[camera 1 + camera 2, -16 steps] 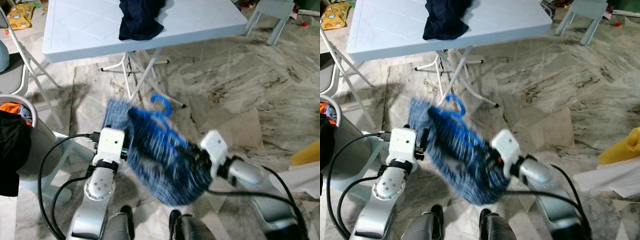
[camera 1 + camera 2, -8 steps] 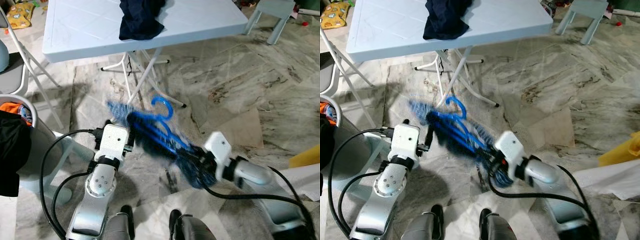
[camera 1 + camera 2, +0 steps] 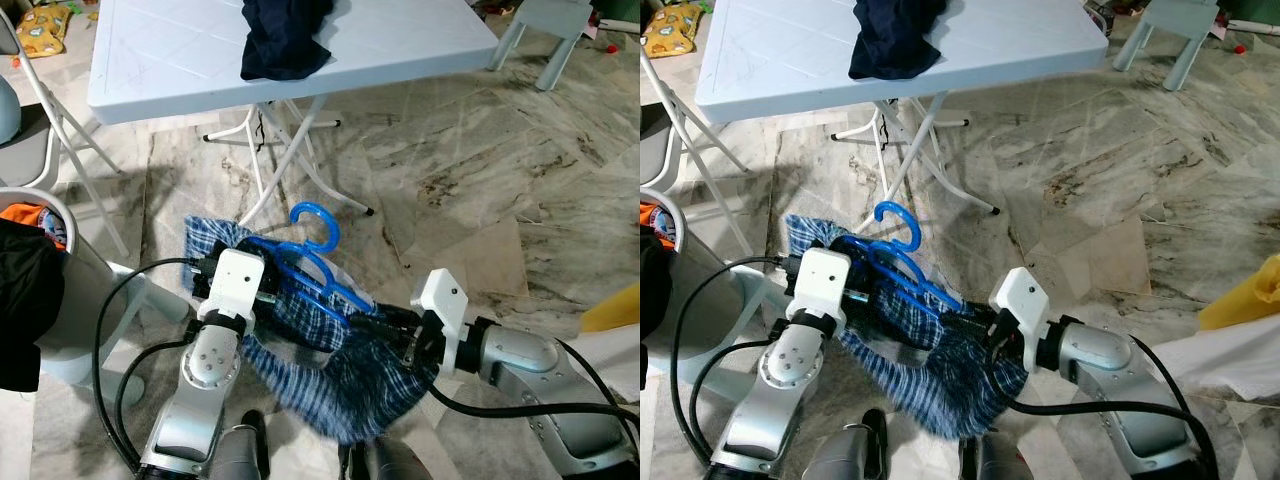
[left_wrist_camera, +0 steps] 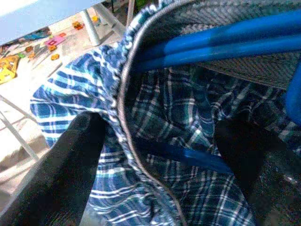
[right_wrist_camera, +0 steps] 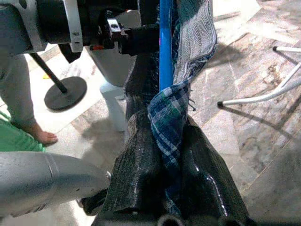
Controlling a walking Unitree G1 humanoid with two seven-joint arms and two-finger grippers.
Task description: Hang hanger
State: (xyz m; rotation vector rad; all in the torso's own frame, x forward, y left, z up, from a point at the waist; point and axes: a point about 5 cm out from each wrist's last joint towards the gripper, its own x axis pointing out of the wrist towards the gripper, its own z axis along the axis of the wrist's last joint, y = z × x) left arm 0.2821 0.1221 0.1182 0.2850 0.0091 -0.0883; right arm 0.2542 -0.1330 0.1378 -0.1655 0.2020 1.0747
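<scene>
Right fingers (image 5: 141,155): pinched tight on a bunch of the blue checked cloth (image 3: 340,385). The blue bar of the hanger (image 3: 315,265) runs right past this pinch.
Left fingers (image 4: 61,165): one on each side of the cloth and a hanger bar. I cannot tell if they squeeze them or just sit around them.
Right gripper (image 3: 400,330): at the end of the hanger nearer the robot.
Left gripper (image 3: 262,290): at the other end of the hanger, below its hook.
Hanger: up in the air between the two grippers, in front of the table (image 3: 180,60). Its hook points up toward the table. The cloth is on it and sags down in the middle.
Table: a dark garment (image 3: 285,35) lies on top of it.
Beside the left arm: a basket (image 3: 60,300) with clothes in it.
Step now: I think the robot is getting the cloth neat on the hanger. It is not hung yet.
Next move: lift the hanger with the hook free and find a rail. I see no rail here, so the robot may need to turn or walk.
</scene>
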